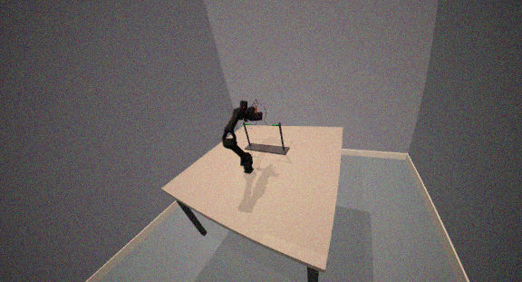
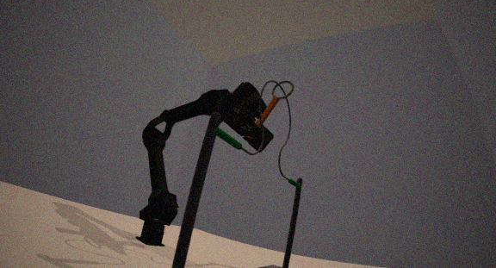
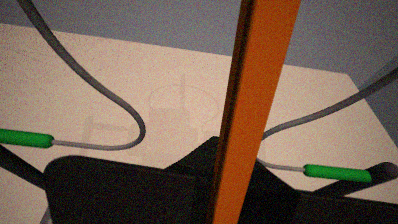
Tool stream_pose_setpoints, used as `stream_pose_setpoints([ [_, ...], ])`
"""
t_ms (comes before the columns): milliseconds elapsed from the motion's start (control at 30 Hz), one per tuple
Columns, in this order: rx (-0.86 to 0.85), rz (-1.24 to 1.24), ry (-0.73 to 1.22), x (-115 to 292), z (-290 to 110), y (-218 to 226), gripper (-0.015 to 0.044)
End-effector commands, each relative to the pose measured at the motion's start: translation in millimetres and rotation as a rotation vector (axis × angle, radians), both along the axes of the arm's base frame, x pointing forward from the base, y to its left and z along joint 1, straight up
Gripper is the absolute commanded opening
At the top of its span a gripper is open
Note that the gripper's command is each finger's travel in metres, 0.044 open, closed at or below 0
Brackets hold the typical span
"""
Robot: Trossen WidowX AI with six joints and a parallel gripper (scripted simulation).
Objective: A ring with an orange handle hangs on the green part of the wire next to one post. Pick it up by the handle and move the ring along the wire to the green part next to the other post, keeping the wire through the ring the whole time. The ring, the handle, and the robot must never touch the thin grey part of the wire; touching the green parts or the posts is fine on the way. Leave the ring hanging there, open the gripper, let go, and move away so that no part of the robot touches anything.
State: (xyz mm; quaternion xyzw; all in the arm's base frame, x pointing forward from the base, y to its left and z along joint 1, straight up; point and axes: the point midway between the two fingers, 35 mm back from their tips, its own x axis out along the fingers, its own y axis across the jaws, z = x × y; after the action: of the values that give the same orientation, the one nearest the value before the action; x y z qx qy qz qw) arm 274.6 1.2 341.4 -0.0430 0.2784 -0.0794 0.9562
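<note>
My gripper (image 2: 257, 126) (image 1: 255, 113) (image 3: 220, 144) is shut on the orange handle (image 2: 269, 109) (image 1: 256, 109) (image 3: 256, 100) and holds it high above the table. The handle points up to the grey ring (image 2: 293, 90), which sits around the top of the thin grey wire (image 2: 288, 122) (image 3: 102, 92) arch. I cannot tell whether ring and wire touch. The ring is out of the wrist view. One green part (image 2: 229, 139) (image 3: 25, 138) (image 1: 248, 123) lies by the near post (image 2: 198, 183), just below my gripper. The other green part (image 2: 294, 183) (image 3: 337, 173) (image 1: 275, 123) lies by the far post (image 2: 294, 221) (image 1: 281, 135).
The posts stand on a dark base plate (image 1: 267, 148) at the back of the light table (image 1: 290, 206). My arm's base (image 1: 247, 166) (image 2: 157, 223) stands just in front of the plate. Grey walls surround the table.
</note>
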Motion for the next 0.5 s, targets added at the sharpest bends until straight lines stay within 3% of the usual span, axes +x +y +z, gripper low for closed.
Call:
stream_pose_setpoints([
  [0, -0.057, -0.003, -0.004, -0.2, 1.1, -2.9, -0.015],
  [467, -0.233, -0.004, -0.005, -0.5, 2.8, -10.3, -0.015],
])
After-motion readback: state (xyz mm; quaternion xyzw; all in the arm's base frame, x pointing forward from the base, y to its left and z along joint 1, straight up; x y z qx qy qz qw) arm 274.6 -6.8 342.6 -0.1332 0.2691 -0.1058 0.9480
